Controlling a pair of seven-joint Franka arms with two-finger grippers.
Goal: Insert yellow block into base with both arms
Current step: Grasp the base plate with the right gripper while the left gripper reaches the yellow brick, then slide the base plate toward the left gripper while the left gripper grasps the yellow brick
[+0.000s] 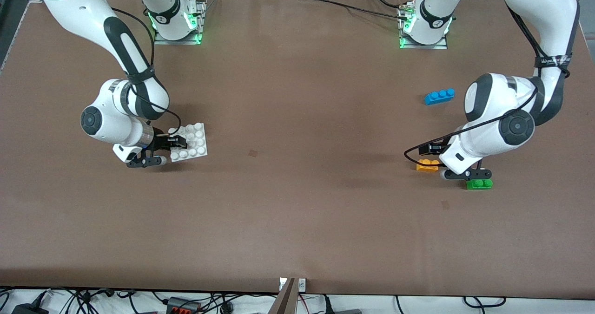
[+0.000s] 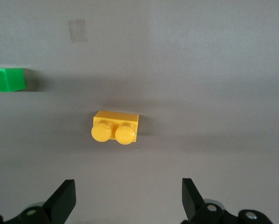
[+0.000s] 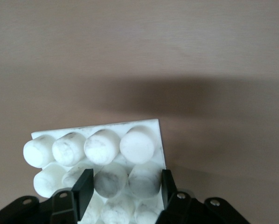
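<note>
The yellow block [image 1: 427,165] lies on the table at the left arm's end, with its two studs up. It sits in the middle of the left wrist view [image 2: 115,127]. My left gripper [image 1: 436,149] hangs high over it, open and empty, and its fingers [image 2: 65,198] are spread wider than the block. The white base [image 1: 189,141] is at the right arm's end. My right gripper [image 1: 178,142] grips the base [image 3: 130,133] at one edge, with two studs between its fingers [image 3: 83,185]. I cannot tell whether the base rests on the table.
A green two-stud brick [image 1: 479,184] lies beside the yellow block, nearer the front camera, and shows in the left wrist view [image 2: 6,80]. A blue three-stud brick [image 1: 439,96] lies farther from the front camera, near the left arm's elbow.
</note>
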